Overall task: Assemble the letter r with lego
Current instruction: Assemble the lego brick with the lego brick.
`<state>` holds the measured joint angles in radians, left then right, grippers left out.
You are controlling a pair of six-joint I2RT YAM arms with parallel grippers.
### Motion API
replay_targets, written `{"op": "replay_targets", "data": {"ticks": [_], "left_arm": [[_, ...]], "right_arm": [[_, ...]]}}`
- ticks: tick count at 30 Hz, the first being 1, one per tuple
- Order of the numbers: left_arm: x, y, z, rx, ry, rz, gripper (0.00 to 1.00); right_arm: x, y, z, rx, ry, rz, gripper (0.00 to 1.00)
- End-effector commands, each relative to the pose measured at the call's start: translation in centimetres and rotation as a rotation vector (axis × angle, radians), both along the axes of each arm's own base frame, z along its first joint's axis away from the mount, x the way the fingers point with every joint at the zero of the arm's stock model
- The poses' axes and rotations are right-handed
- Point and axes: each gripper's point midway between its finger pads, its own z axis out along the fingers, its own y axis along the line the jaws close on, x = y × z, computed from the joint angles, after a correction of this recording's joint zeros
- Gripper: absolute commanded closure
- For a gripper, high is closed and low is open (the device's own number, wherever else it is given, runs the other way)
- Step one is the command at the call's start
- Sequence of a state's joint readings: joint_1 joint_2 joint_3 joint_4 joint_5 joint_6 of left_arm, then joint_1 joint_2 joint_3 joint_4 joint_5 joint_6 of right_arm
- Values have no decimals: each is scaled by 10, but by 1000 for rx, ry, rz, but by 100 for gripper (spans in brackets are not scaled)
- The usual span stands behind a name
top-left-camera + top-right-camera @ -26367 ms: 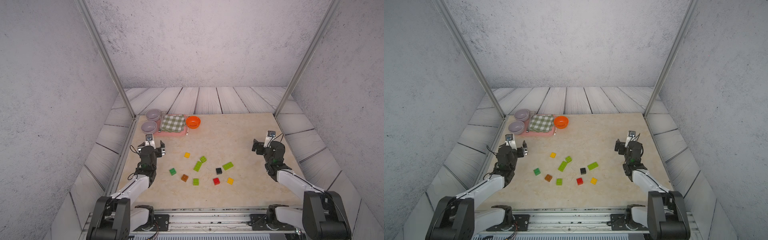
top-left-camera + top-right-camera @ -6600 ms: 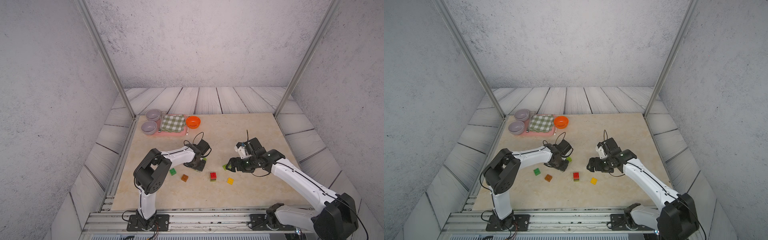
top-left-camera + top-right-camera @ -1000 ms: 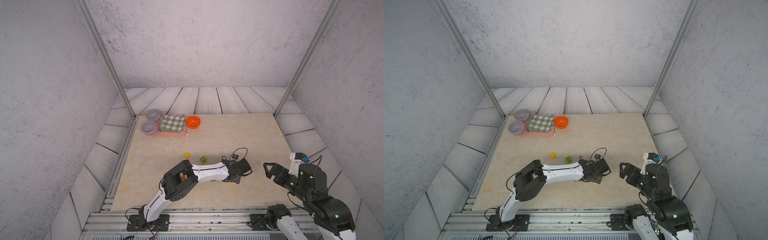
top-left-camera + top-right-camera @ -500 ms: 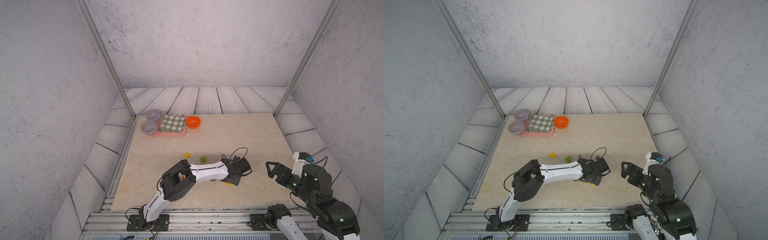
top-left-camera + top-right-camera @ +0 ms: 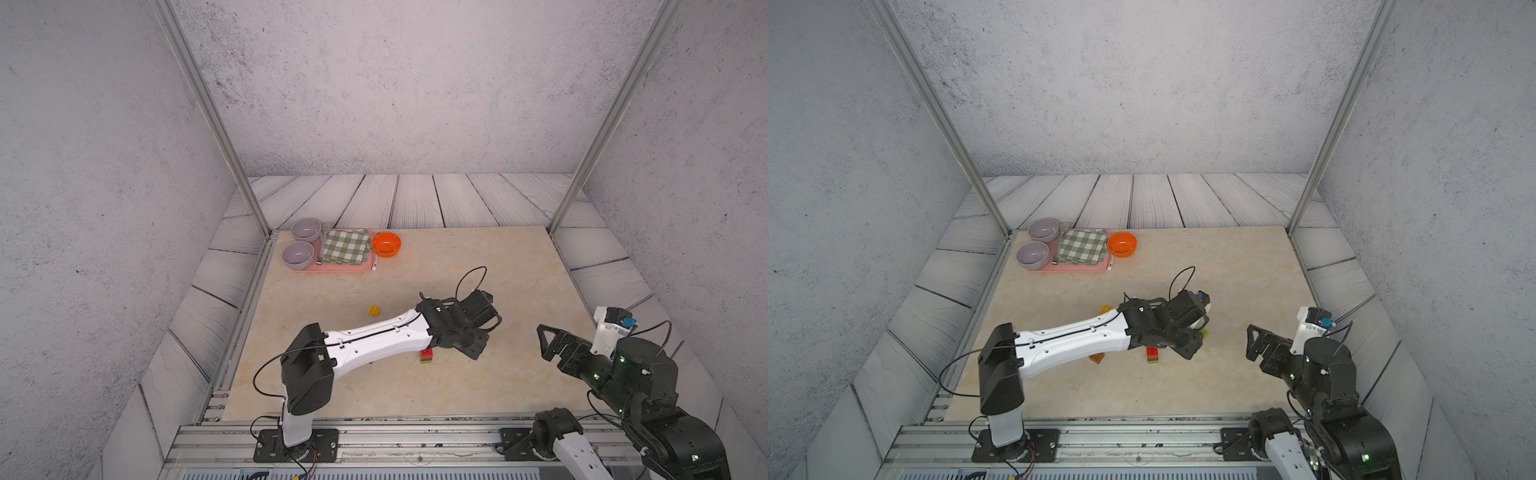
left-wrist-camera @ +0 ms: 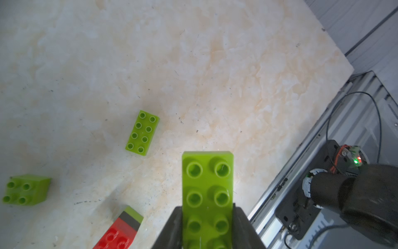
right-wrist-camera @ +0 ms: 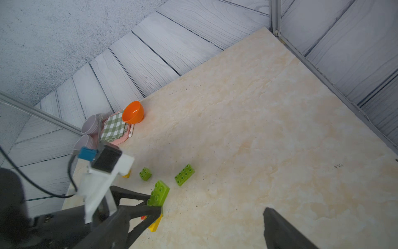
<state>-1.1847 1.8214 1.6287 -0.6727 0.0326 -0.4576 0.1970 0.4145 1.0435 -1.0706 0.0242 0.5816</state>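
While the left gripper clamps a long lime brick, the right gripper gapes wide.

long brick lime green | bowl orange | cloth green-white checked

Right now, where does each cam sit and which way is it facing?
Top views: high above the robot's side, looking down and forward over the table; left claw and right claw show.
Left wrist: behind the left claw, facing down at the table; its fingers clamp a long lime brick.
Right wrist: behind the right claw, facing across to the orange bowl; both own fingers show.
Shared: both wrist views show that brick and a loose lime brick.
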Motion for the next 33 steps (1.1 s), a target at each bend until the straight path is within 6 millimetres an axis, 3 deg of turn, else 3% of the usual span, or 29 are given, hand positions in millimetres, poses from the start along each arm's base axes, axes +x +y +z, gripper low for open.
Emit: {"op": "replay_targets", "data": {"ticks": [1, 9, 14, 17, 22, 26, 30, 33], "left_arm": [[-4, 35, 19, 25, -44, -66, 100], [-23, 118, 63, 14, -336, -380, 100], [-28, 158, 66, 62, -547, -557, 100], [-32, 173, 59, 35, -508, -643, 100], [-30, 179, 28, 125, -439, -783, 100], [-27, 168, 7, 118, -365, -866, 100], [-14, 153, -2, 69, -342, -857, 100], [-6, 147, -20, 89, -311, -847, 100]], "right_arm": [[7, 10, -3, -20, -8, 68, 1], [27, 58, -32, 28, 117, 336, 1], [42, 79, -42, 79, 159, 427, 0], [47, 99, -52, 144, 216, 503, 5], [48, 136, -76, 186, 329, 565, 14], [49, 176, -89, 342, 402, 620, 18], [50, 183, -107, 382, 481, 611, 33], [48, 187, -125, 383, 557, 621, 39]]}}
